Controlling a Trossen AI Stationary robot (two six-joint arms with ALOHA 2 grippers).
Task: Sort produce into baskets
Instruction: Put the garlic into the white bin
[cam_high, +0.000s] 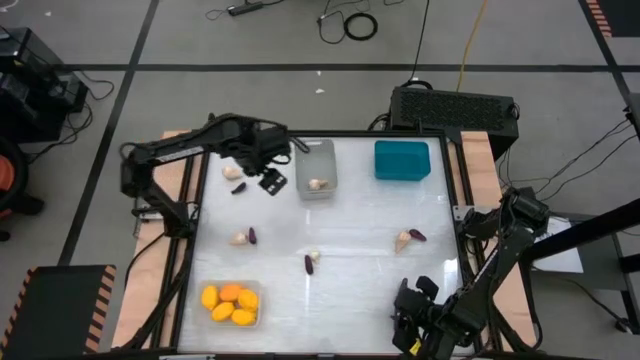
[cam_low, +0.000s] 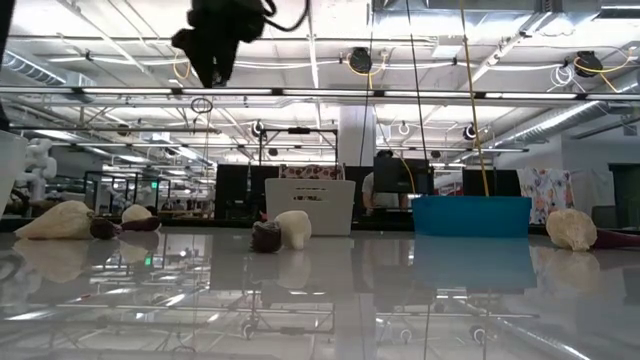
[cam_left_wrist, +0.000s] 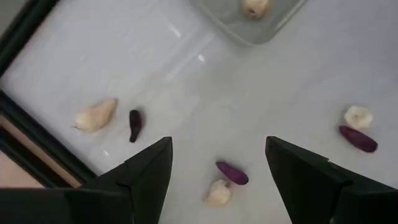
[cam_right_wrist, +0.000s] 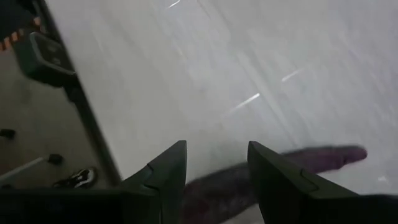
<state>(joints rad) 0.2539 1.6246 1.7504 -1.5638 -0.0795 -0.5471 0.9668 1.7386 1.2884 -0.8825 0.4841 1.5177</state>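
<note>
**Left gripper empty beside grey bin**

Your left gripper (cam_high: 272, 180) hangs above the table with jaws spread, empty, just beside the grey bin (cam_high: 317, 168) holding one garlic bulb (cam_high: 319, 184). Oranges (cam_high: 231, 303) sit in the clear bin. Right gripper (cam_right_wrist: 214, 180): jaws closed on a long eggplant (cam_right_wrist: 273, 168), holding it.

a black perforated box (cam_high: 453, 108) sits beyond the white table (cam_high: 360, 225).

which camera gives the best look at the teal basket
The high view: the teal basket shows whole from above, at the table's far right. The low view shows only its side wall. Neither wrist view shows it.
</note>
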